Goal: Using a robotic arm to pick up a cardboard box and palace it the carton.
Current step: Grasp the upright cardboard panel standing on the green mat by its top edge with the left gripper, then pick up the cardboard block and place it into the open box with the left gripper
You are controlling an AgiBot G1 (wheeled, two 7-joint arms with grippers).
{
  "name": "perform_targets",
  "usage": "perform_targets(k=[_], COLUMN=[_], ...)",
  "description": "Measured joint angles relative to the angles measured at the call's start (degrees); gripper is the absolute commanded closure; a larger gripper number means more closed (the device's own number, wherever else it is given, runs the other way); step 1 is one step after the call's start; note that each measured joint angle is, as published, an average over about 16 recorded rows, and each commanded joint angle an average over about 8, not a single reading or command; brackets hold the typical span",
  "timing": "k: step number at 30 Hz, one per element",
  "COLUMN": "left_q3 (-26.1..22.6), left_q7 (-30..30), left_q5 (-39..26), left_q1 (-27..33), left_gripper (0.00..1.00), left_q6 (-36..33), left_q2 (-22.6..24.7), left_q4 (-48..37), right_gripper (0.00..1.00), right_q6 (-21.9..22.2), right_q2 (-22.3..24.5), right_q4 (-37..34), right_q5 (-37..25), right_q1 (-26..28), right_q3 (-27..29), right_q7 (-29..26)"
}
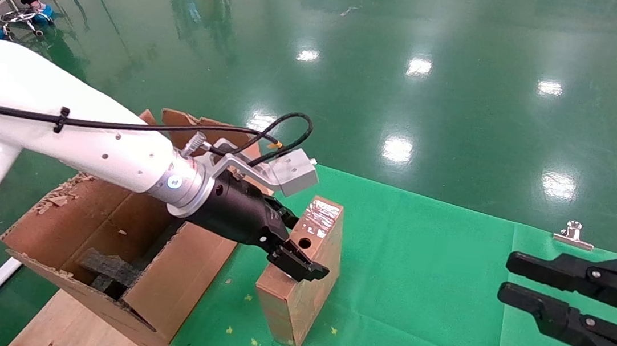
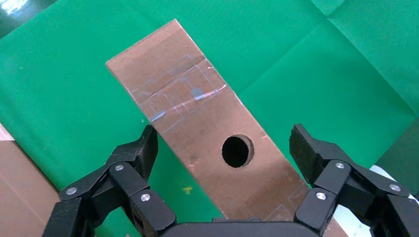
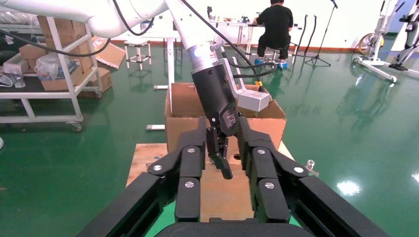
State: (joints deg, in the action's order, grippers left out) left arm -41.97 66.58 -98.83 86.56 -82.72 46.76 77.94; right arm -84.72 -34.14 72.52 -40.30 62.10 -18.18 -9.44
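Left tool: our left tool [image 1: 291, 257] is spread wide, its fingers [image 2: 133, 160] straddling the cardboard box [image 1: 303, 275] on either side, one pad seemingly grazing an edge, nothing clamped yet.
Right tool: our right tool [image 1: 509, 277] hangs well apart over the far side of the green surface [image 1: 432, 300], its two fingers nearly closed and holding nothing; we treat it as parked.
Cardboard box: it stands on a narrow face on the green surface, just beside the carton [image 1: 106, 243], with the round hole [image 2: 237, 151] facing our left wrist camera.
Carton: open-topped with ragged flaps, dark foam inside, resting on a wooden board at the surface's edge.
Step, as we judge it: closing on the box has not yet happened; lift and transfer remain.
Risk, tipping: the box stands tall and narrow, so if one finger touches before the other, we would likely push it over.
Risk, slipping: the shiny tape on its faces may give our pads poor hold, so a light squeeze could let it slide during the lift.
Risk, carton: the torn flaps near the box could catch it on the way across if we carry it too low.
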Motion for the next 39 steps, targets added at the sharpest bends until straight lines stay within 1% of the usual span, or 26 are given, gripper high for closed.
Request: perform_targets(k=[19,25,31,39], left_q3=[0.15,0.95,3.46,8.45], left_q7=[-0.06,-0.74,-2.53,-6.94], left_q5=[0.09,0.55,1.96,3.17], left_q1=[0.16,1.09,3.6,9.35], left_gripper=[1.0,1.0,1.0,1.0], left_q6=[0.06,0.36,1.27,2.86], left_q2=[-0.02,-0.73,-3.19,-9.45], left_q4=[-0.36,-1.02,-1.92,-3.16], right_gripper=[0.0,0.0,0.0,0.0], right_q6=[0.0,0.0,0.01,0.01], right_q2=[0.0,0.0,0.0,0.0], right_q4=[0.0,0.0,-0.01,-0.01], right_q5=[0.0,0.0,0.01,0.01], right_q1=[0.0,0.0,0.01,0.01], right_q3=[0.0,0.0,-0.01,-0.02], right_q7=[0.0,0.0,0.01,0.01])
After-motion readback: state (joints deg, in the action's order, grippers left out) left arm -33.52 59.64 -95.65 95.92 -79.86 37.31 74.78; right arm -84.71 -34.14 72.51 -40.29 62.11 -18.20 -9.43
